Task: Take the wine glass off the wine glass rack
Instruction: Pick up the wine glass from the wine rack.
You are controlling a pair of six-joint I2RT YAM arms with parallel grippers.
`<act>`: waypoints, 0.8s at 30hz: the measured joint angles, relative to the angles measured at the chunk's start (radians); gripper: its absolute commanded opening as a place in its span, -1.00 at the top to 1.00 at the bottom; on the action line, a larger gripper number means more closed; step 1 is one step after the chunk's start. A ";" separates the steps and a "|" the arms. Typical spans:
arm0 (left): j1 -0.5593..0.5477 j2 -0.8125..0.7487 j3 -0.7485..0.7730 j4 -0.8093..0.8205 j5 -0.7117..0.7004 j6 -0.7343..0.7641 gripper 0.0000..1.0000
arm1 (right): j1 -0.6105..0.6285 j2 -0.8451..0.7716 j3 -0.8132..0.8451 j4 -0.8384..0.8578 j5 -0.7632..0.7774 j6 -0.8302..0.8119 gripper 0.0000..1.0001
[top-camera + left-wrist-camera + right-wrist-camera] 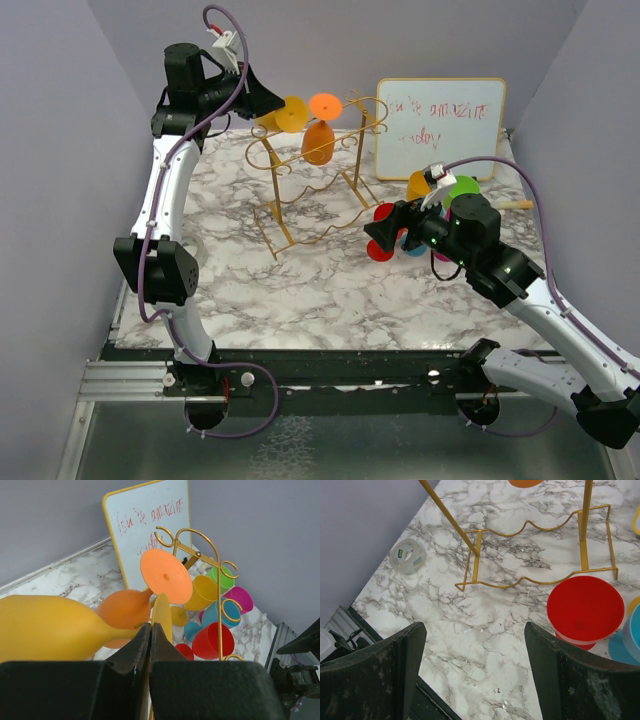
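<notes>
Yellow wine glass (45, 627): up at the top of the wine glass rack (583, 540), far-left end, lying near level, bowl toward the left arm, thin foot disc edge-on just past the fingertips. Close by the stem, the left gripper (151, 629), jaws pressed together. Cannot tell whether resting on the rail or lifted clear. Just beside it, orange wine glass (122, 611), hanging bowl-down from the same top rail, round foot up. Rack upright on the marble table (300, 290), toward the back. Behind and right of the rack, whiteboard (440, 125) with red scribble. Right of the rack's base, cluster of coloured glasses (239, 599), red glass (585, 607) nearest. Right gripper (475, 630) well above bare marble near the rack's base, jaws wide apart, nothing held, red glass just beside one finger. Tape roll (407, 556) near the table's left edge.
</notes>
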 measured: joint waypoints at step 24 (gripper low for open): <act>0.058 0.000 -0.176 0.444 0.066 -0.406 1.00 | 0.000 0.000 0.000 -0.019 0.009 0.000 -0.71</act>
